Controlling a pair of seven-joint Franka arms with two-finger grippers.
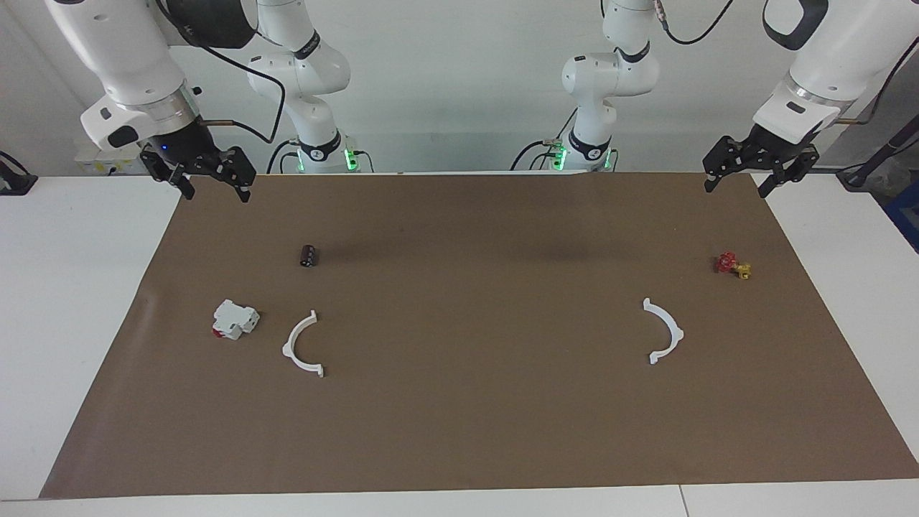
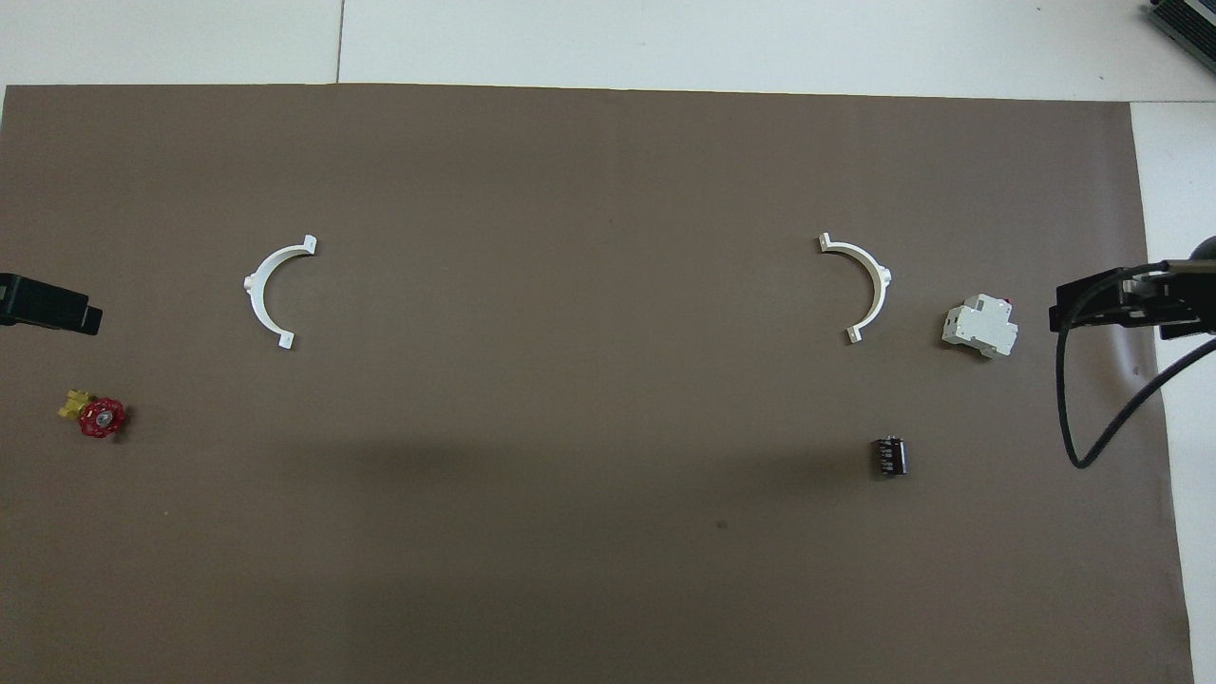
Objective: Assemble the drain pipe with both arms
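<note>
Brown paper mat (image 1: 459, 402) covers the table, and both arms wait up at the robots' edge of it. The left gripper (image 1: 759, 171) hangs with fingers spread wide, holding nothing; the right gripper (image 1: 208, 176) hangs wide and empty too. The drain pipe lies in two halves, well apart. One white half-ring (image 1: 664, 332) rests flat on the mat, farther from the robots than the left gripper, with a small red-and-yellow valve (image 1: 732, 265) between them. The other half-ring (image 1: 303, 345) lies well out from the right gripper, just beside a white-and-red box (image 1: 235, 319); a small black cylinder (image 1: 309, 255) sits nearer that gripper.
</note>
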